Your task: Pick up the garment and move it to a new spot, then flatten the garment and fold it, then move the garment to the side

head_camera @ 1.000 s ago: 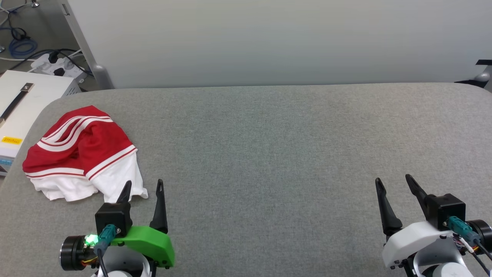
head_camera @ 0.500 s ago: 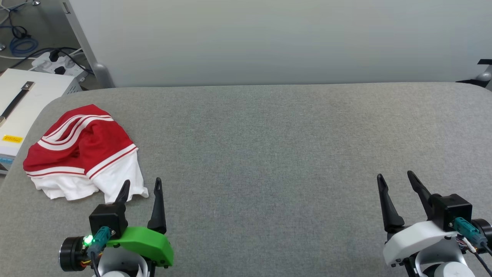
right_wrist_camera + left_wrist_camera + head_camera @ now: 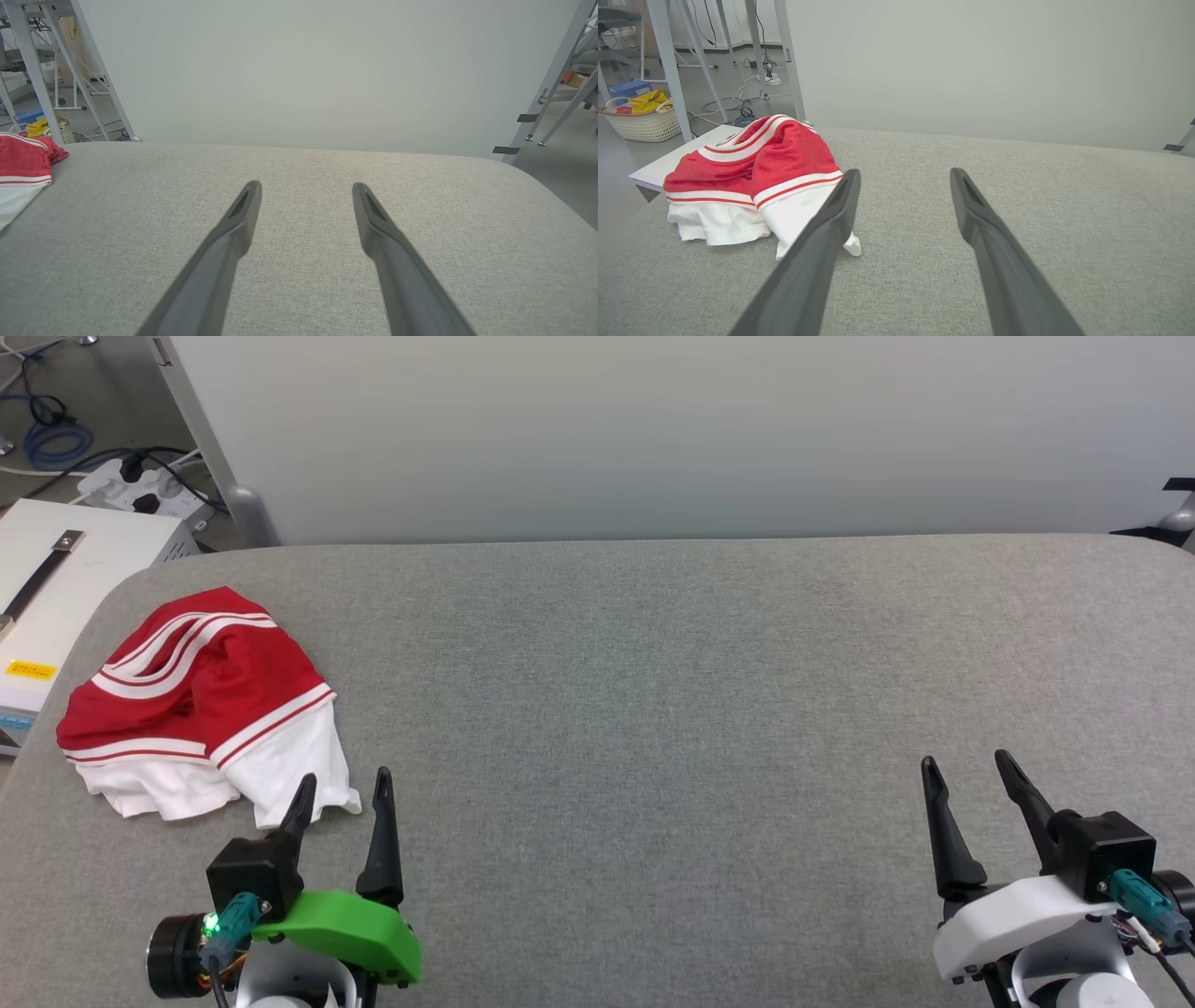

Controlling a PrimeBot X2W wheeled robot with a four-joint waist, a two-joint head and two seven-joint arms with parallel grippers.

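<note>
The garment (image 3: 201, 695) lies crumpled in a heap at the left end of the grey padded table (image 3: 653, 709); red cloth with white stripes is on top and white sleeve cloth at the front. Its lettering and number are hidden in the folds. My left gripper (image 3: 344, 784) is open just in front of and right of the heap, its left fingertip over the white hem. In the left wrist view the garment (image 3: 752, 186) sits left of the open fingers (image 3: 831, 224). My right gripper (image 3: 966, 767) stands open and empty at the lower right; the garment's edge (image 3: 21, 172) shows far left.
A white box (image 3: 47, 588) with a black strap sits off the table's left edge, with cables and a power strip (image 3: 140, 490) on the floor behind. A pale wall panel (image 3: 653, 429) runs along the table's far edge. A basket (image 3: 642, 123) stands on the floor.
The left gripper has barely moved. The right gripper has barely moved. The garment has not moved.
</note>
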